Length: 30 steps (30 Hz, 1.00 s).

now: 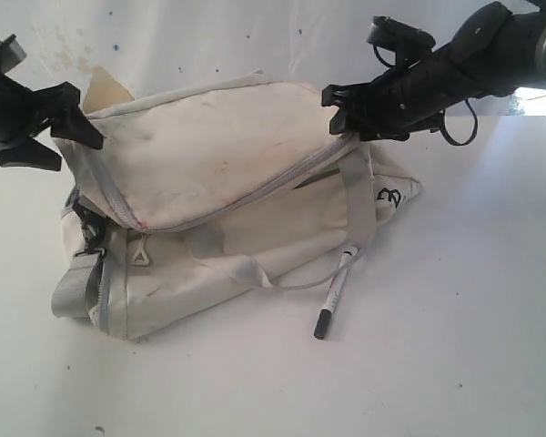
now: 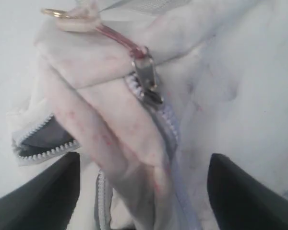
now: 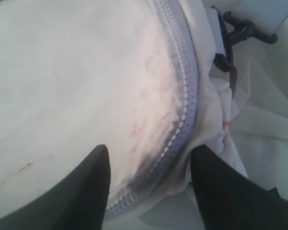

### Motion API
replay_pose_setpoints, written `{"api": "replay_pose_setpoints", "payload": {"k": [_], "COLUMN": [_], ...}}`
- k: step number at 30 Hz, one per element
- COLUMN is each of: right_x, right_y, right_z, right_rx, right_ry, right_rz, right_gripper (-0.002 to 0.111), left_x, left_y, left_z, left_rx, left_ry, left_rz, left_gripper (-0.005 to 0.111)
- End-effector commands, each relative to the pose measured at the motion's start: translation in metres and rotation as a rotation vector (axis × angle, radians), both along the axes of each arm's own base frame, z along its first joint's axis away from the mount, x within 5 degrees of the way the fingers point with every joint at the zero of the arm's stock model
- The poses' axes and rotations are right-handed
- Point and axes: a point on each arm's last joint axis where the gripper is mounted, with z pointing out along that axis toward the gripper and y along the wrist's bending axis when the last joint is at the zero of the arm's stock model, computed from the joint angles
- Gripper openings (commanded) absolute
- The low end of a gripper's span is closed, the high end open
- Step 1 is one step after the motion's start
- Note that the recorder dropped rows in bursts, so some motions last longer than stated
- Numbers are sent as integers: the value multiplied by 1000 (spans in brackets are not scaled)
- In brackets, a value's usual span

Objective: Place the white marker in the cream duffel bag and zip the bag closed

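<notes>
The cream duffel bag (image 1: 218, 173) lies across the table with its grey zipper (image 1: 255, 191) running along the top. The white marker (image 1: 337, 293) rests on the table outside the bag, by the front right corner, black cap toward me. My left gripper (image 1: 55, 127) is open at the bag's left end. Its fingers (image 2: 43, 196) straddle a fold of fabric and the zip below the metal zipper pull (image 2: 145, 79). My right gripper (image 1: 338, 109) is open at the bag's upper right end. Its fingers (image 3: 72, 191) sit either side of the curved zip (image 3: 182, 110).
A grey webbing strap (image 1: 357, 196) hangs down the bag's right end near the black logo (image 1: 390, 196). A black clip (image 3: 233, 36) shows beside the zip end. A small side pocket zip (image 2: 43, 141) gapes at the left end. White tabletop (image 1: 455, 346) spreads in front.
</notes>
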Motion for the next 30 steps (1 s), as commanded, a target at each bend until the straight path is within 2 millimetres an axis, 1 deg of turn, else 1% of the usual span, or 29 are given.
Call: {"api": "replay_pose_setpoints", "payload": {"k": [1,4,7,11,13,15,17,20,26,30], "right_x": [-4,-6,-8,-10,-10,-11,-11,-13,-15,-15], "right_y": [-4,-4,-3,-2,-2,-2,-2,-1,0,0], "right_z": [17,20,19,18,18,18,17,17,16,15], "right_rx": [1,16,16,16,16,16,17,13,13,13], "right_ry": [-36,-23,0,17,23,28,36,46,70,77], "right_rz": [-5,-10,6,17,21,25,30,44,60,64], "right_gripper": [50,50,50,50,50,50,50,50,50,50], "left_x": [-3,-1,2,11,15,19,22,26,33,36], "left_y": [20,35,43,42,41,40,38,35,39,34], "left_z": [16,17,20,28,27,22,15,13,9,1], "left_rx": [-13,-35,-93,-212,-266,-304,-324,-342,-373,-425], "left_ry": [-13,-4,-18,-80,-88,-89,-99,-154,-163,-136], "left_rz": [77,179,264,351,384,388,350,296,377,386], "left_gripper": [85,85,85,85,83,80,77,74,73,72]}}
